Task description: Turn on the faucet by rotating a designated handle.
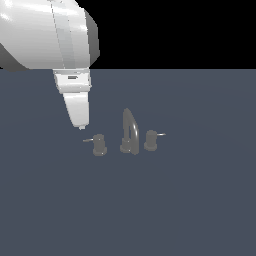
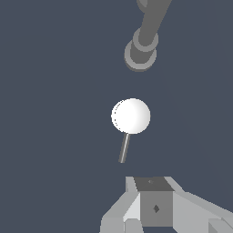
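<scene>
The faucet (image 1: 129, 131) is a small grey set with a tall arched spout between two stubby knobs. The handle (image 1: 99, 144) is the knob on the exterior view's left, and its thin rod lever (image 1: 88, 140) points left. My gripper (image 1: 81, 125) hangs just above and left of the lever's end, not touching it. Its fingers come together in one narrow tip and hold nothing. In the wrist view the handle (image 2: 131, 115) shows as a bright round top with its lever (image 2: 123, 148) pointing toward my gripper (image 2: 150, 191). The spout (image 2: 144, 43) lies beyond it.
The twin knob (image 1: 151, 140) stands on the exterior view's right of the spout, and its lever (image 1: 161, 134) points right. The set stands on a flat dark blue-grey floor (image 1: 190, 200). My big white arm (image 1: 45, 32) fills the upper left.
</scene>
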Robot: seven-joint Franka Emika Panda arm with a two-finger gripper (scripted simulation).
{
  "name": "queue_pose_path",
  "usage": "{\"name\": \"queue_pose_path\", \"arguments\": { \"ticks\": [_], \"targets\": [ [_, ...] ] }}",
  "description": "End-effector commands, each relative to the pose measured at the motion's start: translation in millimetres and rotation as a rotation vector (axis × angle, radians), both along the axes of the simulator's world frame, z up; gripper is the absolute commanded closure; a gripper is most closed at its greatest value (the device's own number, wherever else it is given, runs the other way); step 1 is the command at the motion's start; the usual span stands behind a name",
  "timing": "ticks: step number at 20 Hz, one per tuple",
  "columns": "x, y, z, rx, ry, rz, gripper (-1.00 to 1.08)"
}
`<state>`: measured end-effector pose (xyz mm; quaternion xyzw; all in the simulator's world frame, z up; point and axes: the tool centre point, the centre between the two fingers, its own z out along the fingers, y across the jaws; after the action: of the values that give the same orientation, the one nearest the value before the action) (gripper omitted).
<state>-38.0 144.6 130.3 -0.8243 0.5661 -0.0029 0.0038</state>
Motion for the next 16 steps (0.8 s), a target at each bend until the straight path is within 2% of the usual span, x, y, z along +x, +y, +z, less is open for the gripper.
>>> {"name": "queue_pose_path", "arguments": {
  "ticks": [1,9,16],
  "targets": [
    [10.5,-0.4,-13.8,-0.002,0.001,-0.043,1.08],
    [38.6,-3.7,-49.3,-0.005,0.006,-0.156,1.08],
    [52.1,-6.3,-65.1,-0.004,0.009,-0.209,1.08]
  ]
}}
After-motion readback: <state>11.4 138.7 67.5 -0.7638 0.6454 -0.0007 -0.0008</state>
